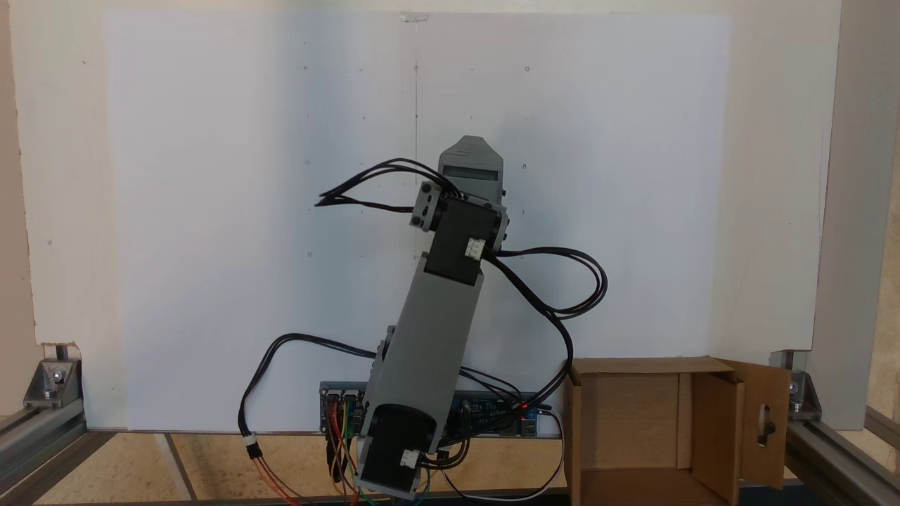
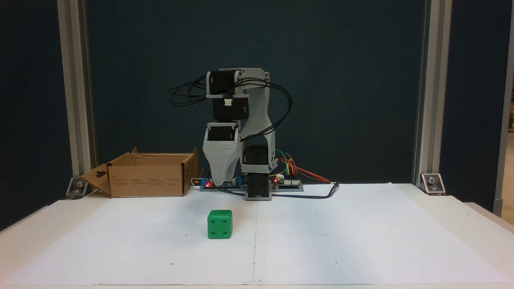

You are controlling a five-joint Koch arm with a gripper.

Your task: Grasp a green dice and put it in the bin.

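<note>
The green dice (image 2: 219,224) sits on the white paper in front of the arm, a little left of the paper's centre seam. My gripper (image 2: 219,182) hangs tip-down over the paper, right above the dice and close to it. From above, the gripper (image 1: 471,151) appears as a grey wedge past the black wrist motor. Its jaws lie one behind the other, so I cannot tell whether they are open or shut, and nothing shows between them. The bin (image 2: 146,180), a brown cardboard box with its flaps folded out, stands at the back left. The bin (image 1: 633,414) lies at the lower right from above.
The control board (image 2: 287,184) with coloured wires lies beside the arm base. Black cables (image 1: 562,281) loop off the arm. Aluminium frame posts (image 2: 74,100) stand at both back corners. The white paper sheet (image 2: 361,241) stretches wide to the right of the dice.
</note>
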